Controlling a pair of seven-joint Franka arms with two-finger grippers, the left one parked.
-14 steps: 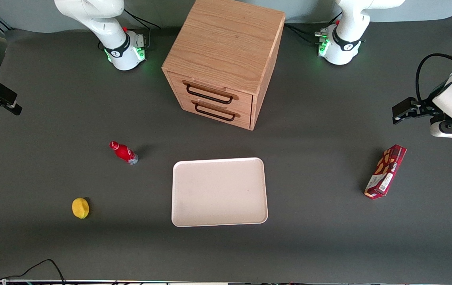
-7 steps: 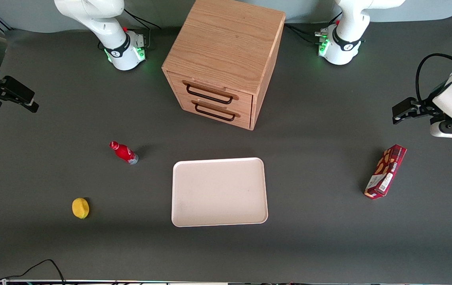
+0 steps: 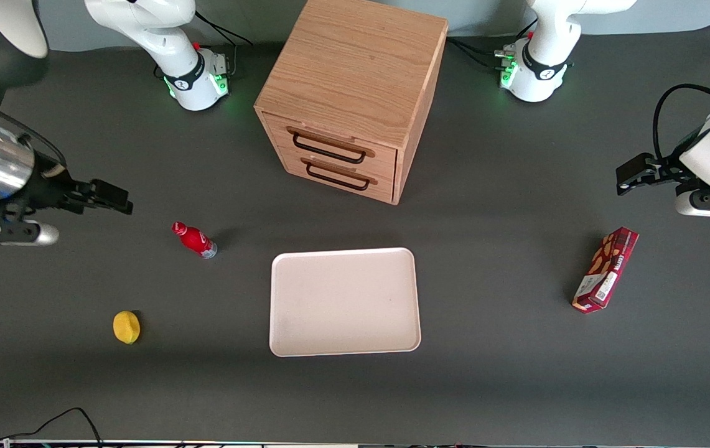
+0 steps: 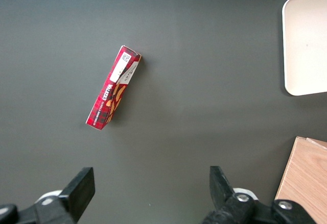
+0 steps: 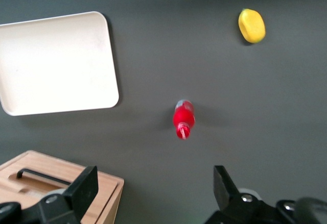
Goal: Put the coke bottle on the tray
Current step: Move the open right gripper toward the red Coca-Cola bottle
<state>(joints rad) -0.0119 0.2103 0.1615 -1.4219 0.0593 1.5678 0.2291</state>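
Note:
The small red coke bottle (image 3: 194, 239) stands on the dark table between the working arm and the cream tray (image 3: 345, 302); it also shows in the right wrist view (image 5: 183, 118). The tray, flat and bare, lies in front of the wooden drawer cabinet, nearer the front camera, and shows in the right wrist view (image 5: 56, 60). My right gripper (image 3: 119, 202) hangs above the table, open and empty, a short way from the bottle toward the working arm's end; in the right wrist view (image 5: 153, 188) its fingers stand wide apart.
A wooden two-drawer cabinet (image 3: 355, 93) stands farther from the camera than the tray. A yellow lemon (image 3: 126, 327) lies nearer the camera than the bottle. A red snack box (image 3: 605, 269) lies toward the parked arm's end.
My right gripper has moved from the table's edge inward and nearer the camera, toward the bottle. The bottle, tray and other things have not moved.

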